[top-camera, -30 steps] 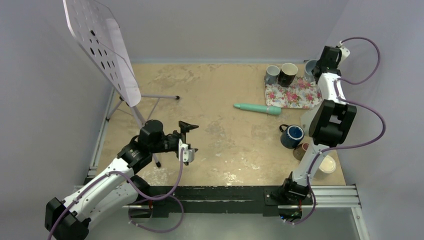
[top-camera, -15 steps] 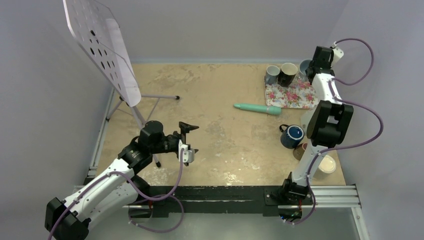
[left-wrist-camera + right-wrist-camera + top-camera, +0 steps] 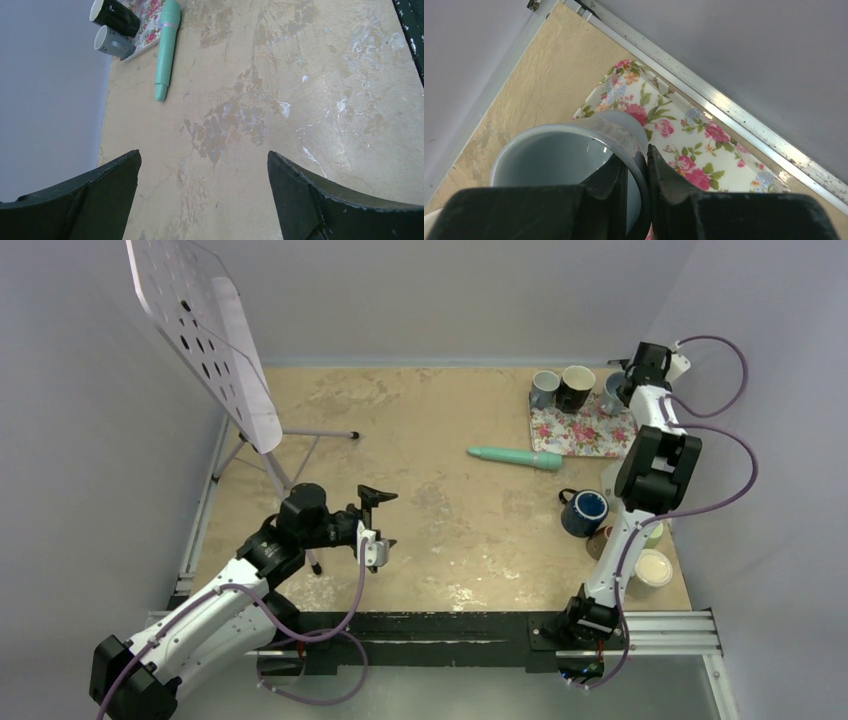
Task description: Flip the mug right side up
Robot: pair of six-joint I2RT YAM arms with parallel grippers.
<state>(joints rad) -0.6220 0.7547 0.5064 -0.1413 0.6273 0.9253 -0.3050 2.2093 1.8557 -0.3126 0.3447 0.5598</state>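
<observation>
A pale blue-grey mug hangs over the right end of the floral tray, its open mouth facing the wrist camera. My right gripper is shut on the mug's rim, one finger inside and one outside. From above, that mug shows at the far right, partly hidden by the right gripper. My left gripper hovers open over the bare left-centre of the table, far from the mug; in the left wrist view the left gripper has nothing between its wide-apart fingers.
A grey mug and a black mug stand upright on the tray's left end. A teal cylinder lies mid-table. A dark blue mug and a white cup sit by the right arm. A perforated board on a stand rises far left.
The right arm's wrist has swung and turned near the tray's right end, carrying the held mug slightly nearer. The left arm has not moved.
</observation>
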